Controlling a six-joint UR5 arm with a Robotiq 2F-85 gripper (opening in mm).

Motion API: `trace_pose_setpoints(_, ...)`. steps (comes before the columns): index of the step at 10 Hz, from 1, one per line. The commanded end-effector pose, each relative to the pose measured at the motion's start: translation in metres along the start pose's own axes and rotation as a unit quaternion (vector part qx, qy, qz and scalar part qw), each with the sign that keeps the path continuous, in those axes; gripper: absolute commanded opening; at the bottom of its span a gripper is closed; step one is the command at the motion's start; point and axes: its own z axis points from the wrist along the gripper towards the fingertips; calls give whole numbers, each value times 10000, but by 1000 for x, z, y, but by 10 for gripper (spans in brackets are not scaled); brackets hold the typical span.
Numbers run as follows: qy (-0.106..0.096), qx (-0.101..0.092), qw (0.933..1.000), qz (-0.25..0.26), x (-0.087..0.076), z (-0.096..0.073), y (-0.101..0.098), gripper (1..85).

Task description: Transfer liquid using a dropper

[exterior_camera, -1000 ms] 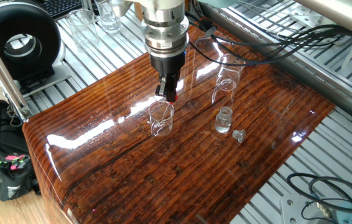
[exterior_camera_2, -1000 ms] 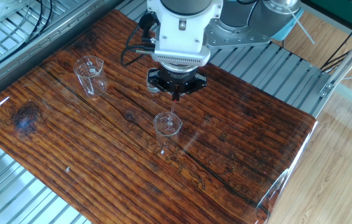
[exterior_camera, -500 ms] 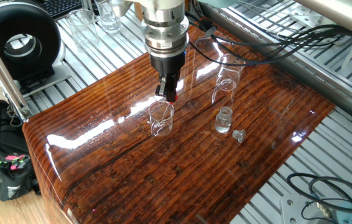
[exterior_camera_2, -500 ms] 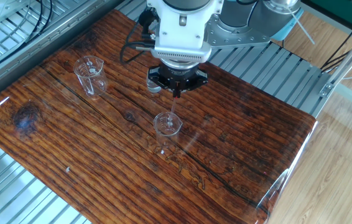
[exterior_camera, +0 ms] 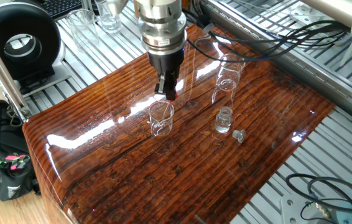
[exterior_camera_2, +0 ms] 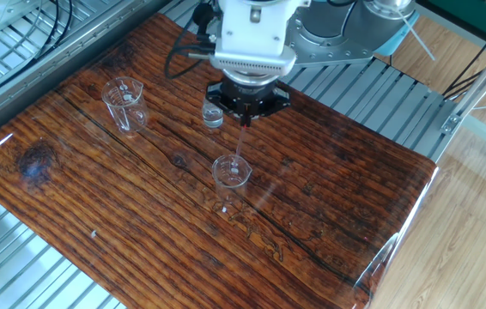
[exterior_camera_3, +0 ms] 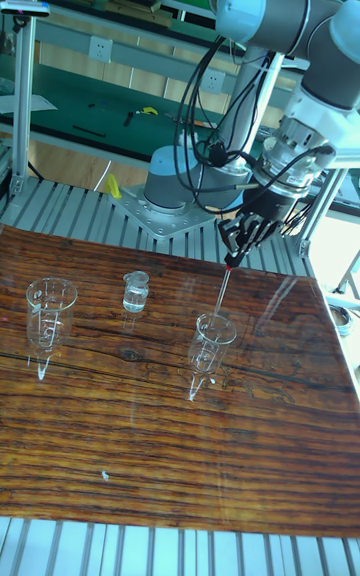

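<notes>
My gripper [exterior_camera: 167,86] [exterior_camera_2: 245,105] [exterior_camera_3: 241,239] hangs over the middle of the wooden table, shut on the red bulb of the dropper [exterior_camera: 170,95] [exterior_camera_2: 242,142] [exterior_camera_3: 224,288]. The dropper's clear tube points down into the mouth of a small glass beaker [exterior_camera: 161,117] [exterior_camera_2: 232,172] [exterior_camera_3: 211,342]; its tip sits about at the rim. A second clear glass vessel [exterior_camera: 226,81] [exterior_camera_2: 124,103] [exterior_camera_3: 47,308] stands apart. Between them is a small clear bottle [exterior_camera: 224,119] [exterior_camera_2: 213,114] [exterior_camera_3: 135,291], with its stopper [exterior_camera: 238,135] lying beside it. I can make out clear liquid in the bottle.
The glossy wooden board [exterior_camera: 132,180] lies on a slatted metal bench. More glassware [exterior_camera: 104,15] and a black round device [exterior_camera: 17,40] stand beyond the board's far corner. Cables [exterior_camera: 269,53] run along one side. A backpack [exterior_camera: 2,168] lies on the floor.
My gripper has risen a little with the dropper, drawing the tube up in the beaker. In the other fixed view the small bottle now shows beside the gripper.
</notes>
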Motion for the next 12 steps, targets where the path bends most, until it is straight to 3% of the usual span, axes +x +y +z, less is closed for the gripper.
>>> trace_pose_setpoints(1,-12,6,10000,96,1,-10,11,20)
trace_pose_setpoints(3,-38,-22,10000,78,-1,-11,14,20)
trace_pose_setpoints(5,-50,236,9996,-148,-2,-12,1,20)
trace_pose_setpoints(8,-47,369,9993,-74,-2,-12,-6,20)
trace_pose_setpoints(12,-203,47,9998,30,-10,-11,11,20)
